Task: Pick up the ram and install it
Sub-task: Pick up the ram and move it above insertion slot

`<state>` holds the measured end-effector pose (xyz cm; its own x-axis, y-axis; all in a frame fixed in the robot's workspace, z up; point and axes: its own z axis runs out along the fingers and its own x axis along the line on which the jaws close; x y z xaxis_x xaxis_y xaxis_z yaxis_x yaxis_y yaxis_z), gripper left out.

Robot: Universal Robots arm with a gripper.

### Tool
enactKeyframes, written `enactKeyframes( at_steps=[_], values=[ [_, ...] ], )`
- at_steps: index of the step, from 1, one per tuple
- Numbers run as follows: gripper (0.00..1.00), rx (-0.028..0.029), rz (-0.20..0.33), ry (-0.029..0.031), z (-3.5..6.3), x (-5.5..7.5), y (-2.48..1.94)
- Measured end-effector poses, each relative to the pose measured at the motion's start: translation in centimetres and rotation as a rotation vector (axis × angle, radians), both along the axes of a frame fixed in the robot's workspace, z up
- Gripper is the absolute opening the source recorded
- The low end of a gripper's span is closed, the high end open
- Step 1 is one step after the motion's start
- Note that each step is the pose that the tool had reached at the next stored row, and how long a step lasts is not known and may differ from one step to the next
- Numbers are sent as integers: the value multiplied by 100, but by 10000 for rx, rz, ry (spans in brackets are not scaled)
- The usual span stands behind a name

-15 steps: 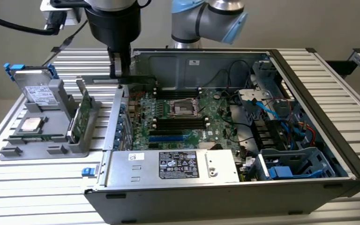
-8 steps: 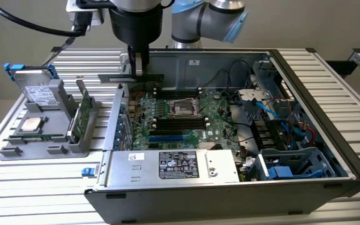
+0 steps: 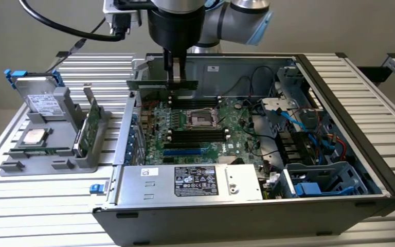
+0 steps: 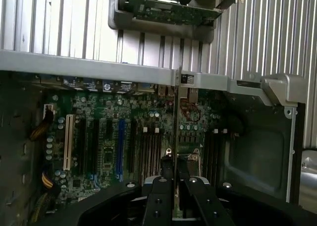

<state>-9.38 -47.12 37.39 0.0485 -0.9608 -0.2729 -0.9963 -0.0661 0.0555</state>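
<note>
My gripper (image 3: 175, 76) hangs over the far part of the open computer case (image 3: 335, 67), shut on the ram (image 3: 153, 84). The ram is a long thin green stick held level, lengthwise across the exterior view, well above the motherboard (image 3: 191, 131). Under it lie the far black memory slots (image 3: 191, 101); another row of slots (image 3: 196, 135) lies nearer, past the processor socket (image 3: 201, 118). In the wrist view the ram (image 4: 177, 112) shows edge-on as a thin line running out from the black fingers (image 4: 163, 186), above the dark slots (image 4: 148, 151) of the board.
A grey fixture (image 3: 50, 149) on the exterior view's left holds a drive (image 3: 43, 105), a silver processor chip (image 3: 34, 136) and an upright green card (image 3: 88, 126). The power supply (image 3: 191, 181) sits at the case front. A drive cage (image 3: 321, 177) and cables (image 3: 287, 110) fill the right.
</note>
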Motion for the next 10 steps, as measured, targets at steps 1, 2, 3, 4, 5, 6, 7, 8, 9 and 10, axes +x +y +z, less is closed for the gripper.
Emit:
enactKeyframes(
  at_steps=[1, 2, 3, 4, 5, 6, 7, 8, 9, 10],
  values=[
    [14, -1, 0, 5, 0, 28, 2],
    [14, -6, 0, 9, -1, 54, 5],
    [14, -11, -6, 9, -2, 79, 8],
    [14, -22, -14, 9, -5, 104, 10],
    [14, -46, -22, 10, -9, 127, 12],
    [14, -92, -25, 10, -14, 148, 14],
    [14, -147, -27, 9, -20, 170, 16],
    [14, -205, -30, 9, -25, 191, 19],
    [14, -267, -32, 9, -30, 213, 21],
    [14, -334, -35, 9, -34, 235, 22]
  ],
)
